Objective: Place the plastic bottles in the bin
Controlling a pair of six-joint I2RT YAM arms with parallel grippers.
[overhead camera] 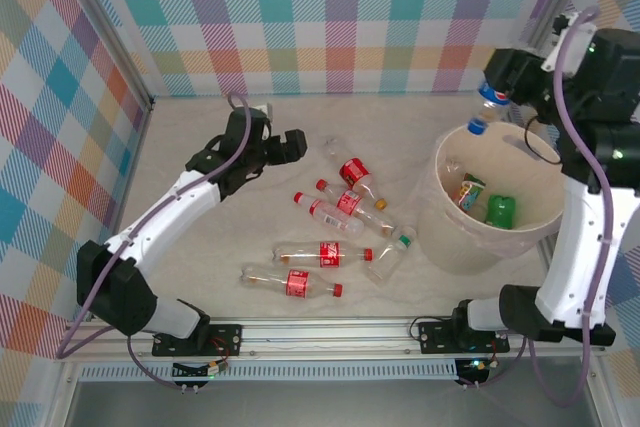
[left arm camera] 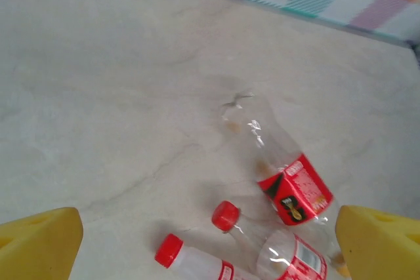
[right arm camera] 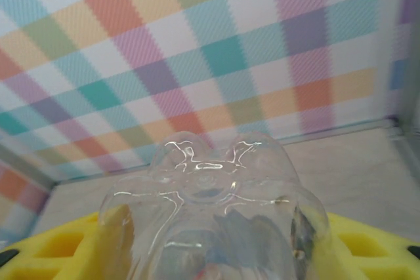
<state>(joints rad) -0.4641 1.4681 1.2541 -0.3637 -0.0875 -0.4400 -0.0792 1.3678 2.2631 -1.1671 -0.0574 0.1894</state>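
Roughly a quarter done, by our reckoning. We note the bin [overhead camera: 440, 209] at the right of the table [overhead camera: 200, 127]. Inside it lie a green bottle [overhead camera: 500, 210] and a second bottle [overhead camera: 470, 190] with a red-and-green label.

The right gripper [overhead camera: 498, 85] is clamped on a blue-capped bottle [overhead camera: 488, 102], cap down, above the bin's far-left rim and not yet released. The left gripper [overhead camera: 290, 147] hangs with jaws wide apart and nothing between them, just left of the loose bottles [overhead camera: 335, 209].

We count about six loose bottles on the table, mostly red-labelled. A green-capped bottle [overhead camera: 392, 255] lies nearest the bin. We judge all of these are left to move.
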